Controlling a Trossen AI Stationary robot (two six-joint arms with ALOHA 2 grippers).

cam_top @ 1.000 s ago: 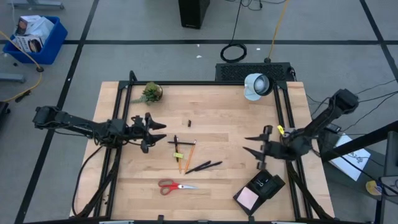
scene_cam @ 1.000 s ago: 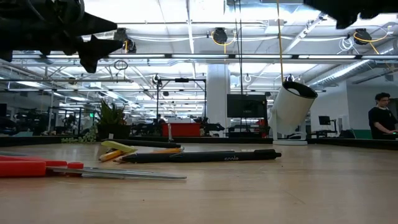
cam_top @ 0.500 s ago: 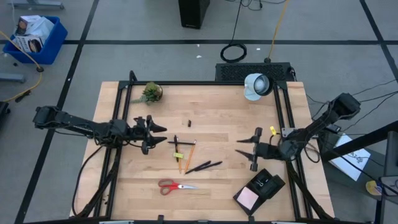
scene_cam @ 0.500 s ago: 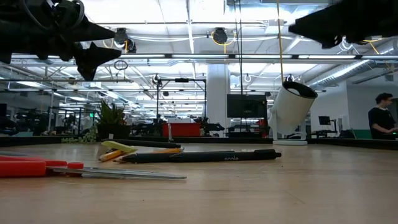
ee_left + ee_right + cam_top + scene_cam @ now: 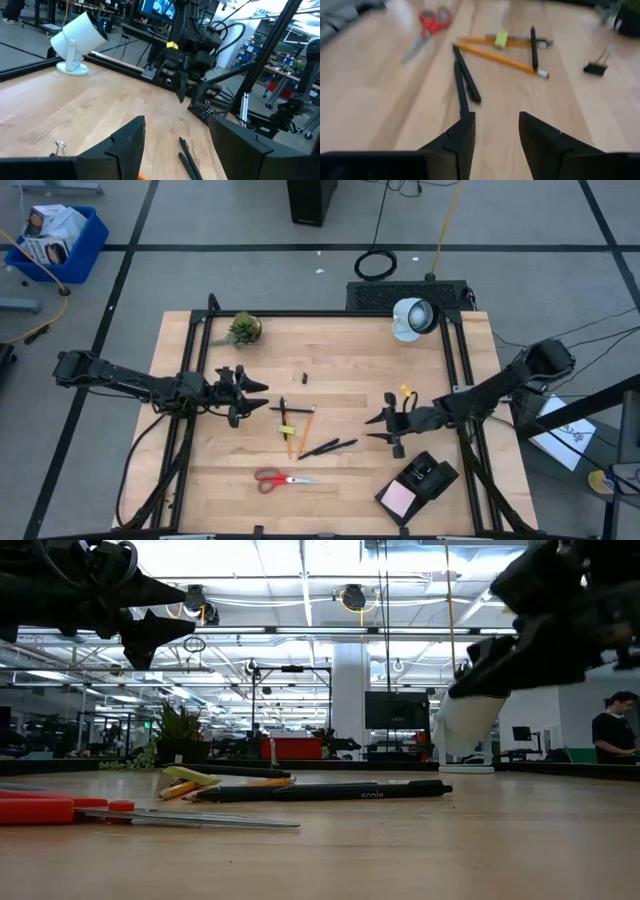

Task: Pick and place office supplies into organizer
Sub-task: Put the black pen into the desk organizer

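The office supplies lie flat mid-table: two orange-yellow pencils (image 5: 297, 426) with a small yellow piece (image 5: 501, 39) and a black pen across them, two black pens (image 5: 328, 447), red-handled scissors (image 5: 282, 478) and a black binder clip (image 5: 303, 373). The black organizer (image 5: 428, 476) stands at the near right, with a pink sticky-note pad (image 5: 399, 499) at its near end. My right gripper (image 5: 378, 428) hovers open just right of the two pens (image 5: 464, 79), tipped down toward them. My left gripper (image 5: 256, 392) is open in the air left of the pencils.
A small green potted plant (image 5: 243, 329) stands at the far left and a round white lamp (image 5: 412, 317) at the far right of the table. Bare wood lies between the supplies and the organizer. A person (image 5: 612, 735) stands in the room beyond.
My right gripper has moved from the table's right edge toward the middle and downward, tipping its fingers down toward the two black pens. The supplies have not moved.
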